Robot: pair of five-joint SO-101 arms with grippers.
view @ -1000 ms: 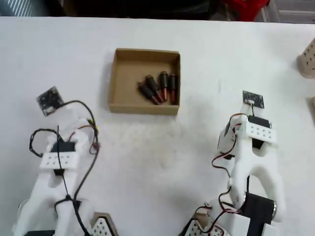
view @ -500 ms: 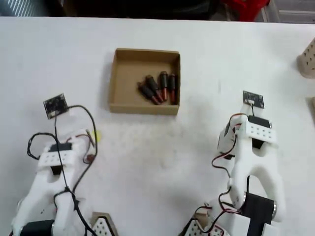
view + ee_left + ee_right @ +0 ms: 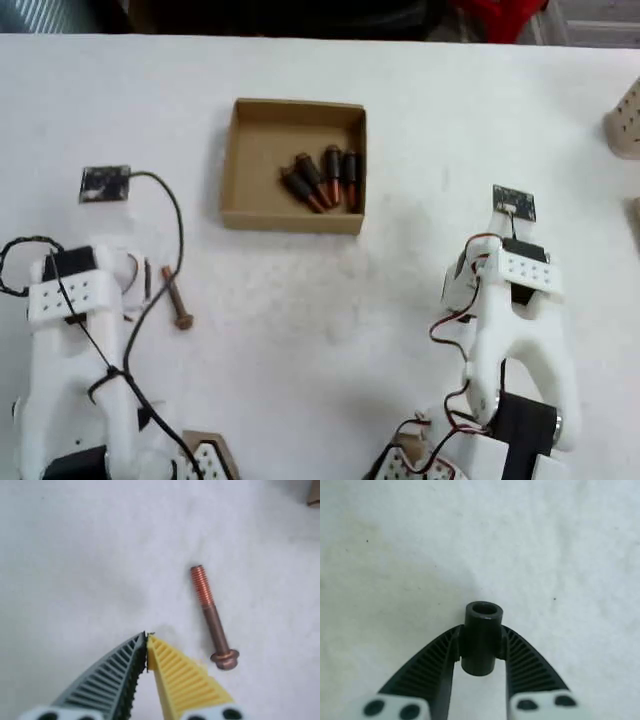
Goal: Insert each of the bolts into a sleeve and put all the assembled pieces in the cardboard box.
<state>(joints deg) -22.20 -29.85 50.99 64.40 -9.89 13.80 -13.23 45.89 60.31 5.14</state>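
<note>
The left tool [image 3: 146, 639] is closed, with its gray finger and its yellow finger pressed together. It holds nothing. A copper bolt [image 3: 210, 615] lies flat on the white surface [image 3: 330, 320] just beside the tool tips, not touching them. From above, the bolt [image 3: 172, 297] lies next to the left arm [image 3: 65, 290].

The right tool [image 3: 481, 632] is gripping a small black sleeve [image 3: 481, 647]. The two black fingers [image 3: 517, 655] press on its sides. The round hole at the sleeve's end is in view, and nothing is in it. From above, the right arm [image 3: 510, 285] is on the other side of the surface, well apart from the bolt.

The cardboard box [image 3: 290, 218] sits farther back on the surface. Four put-together pieces [image 3: 322, 180] lie inside it, close to each other, toward one side of the box.
</note>
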